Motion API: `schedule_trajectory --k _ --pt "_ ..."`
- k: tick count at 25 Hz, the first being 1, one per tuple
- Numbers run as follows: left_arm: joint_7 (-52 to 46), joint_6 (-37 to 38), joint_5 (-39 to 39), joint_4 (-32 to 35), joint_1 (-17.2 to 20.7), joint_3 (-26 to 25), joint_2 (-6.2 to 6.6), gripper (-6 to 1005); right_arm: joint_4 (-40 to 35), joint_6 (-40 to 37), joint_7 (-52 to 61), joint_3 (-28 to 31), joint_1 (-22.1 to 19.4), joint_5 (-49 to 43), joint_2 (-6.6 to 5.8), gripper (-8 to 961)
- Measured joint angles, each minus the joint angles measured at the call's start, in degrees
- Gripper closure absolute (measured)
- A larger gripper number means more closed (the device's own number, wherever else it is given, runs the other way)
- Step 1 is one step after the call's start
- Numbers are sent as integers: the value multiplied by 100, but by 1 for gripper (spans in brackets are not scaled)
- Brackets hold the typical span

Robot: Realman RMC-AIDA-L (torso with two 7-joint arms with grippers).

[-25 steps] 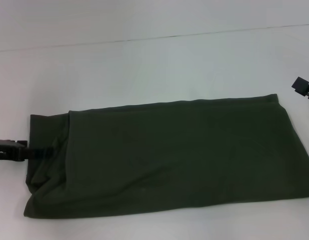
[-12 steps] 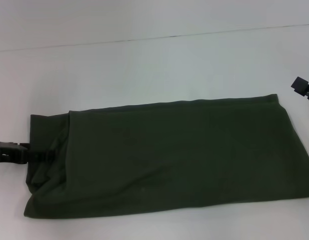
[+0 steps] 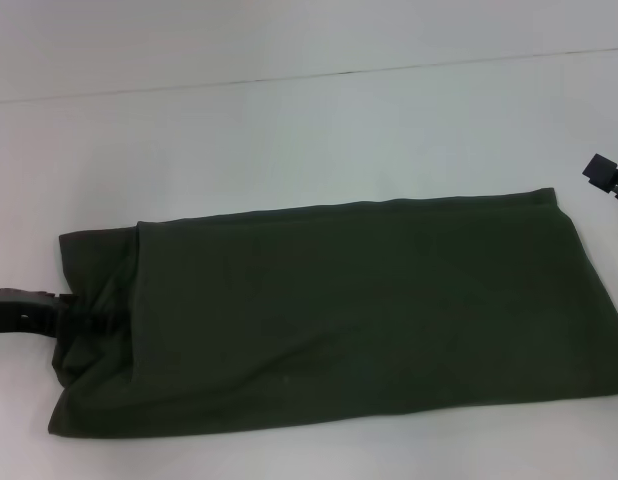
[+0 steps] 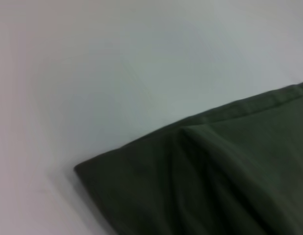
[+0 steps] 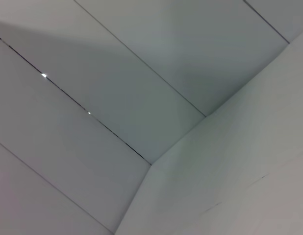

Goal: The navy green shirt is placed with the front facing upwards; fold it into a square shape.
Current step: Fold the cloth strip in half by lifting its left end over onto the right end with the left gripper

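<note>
One long dark olive-green cotton shirt lying folded lengthwise; left gripper at left edge, closure unclear. Advising: carrying edge rightward, keeping hems aligned. Right gripper idling beyond right end.

Left gripper low — right gripper parked

White table is carrying the shirt, lying flat, folded into a long band.
</note>
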Motion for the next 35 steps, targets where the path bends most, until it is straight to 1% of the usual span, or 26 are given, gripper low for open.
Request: schedule_trajectory --k 16,25,35 --pt "186 187 -256 35 -129 -19 -1 79 0 -6 -22 -8 -7 0 10 438" --pt "209 -191 -340 116 -105 -54 18 79 0 -9 -12 -9 7 0 10 437" --pt "176 -697 -247 85 -59 -56 21 80 0 -9 3 -9 -2 0 18 437"
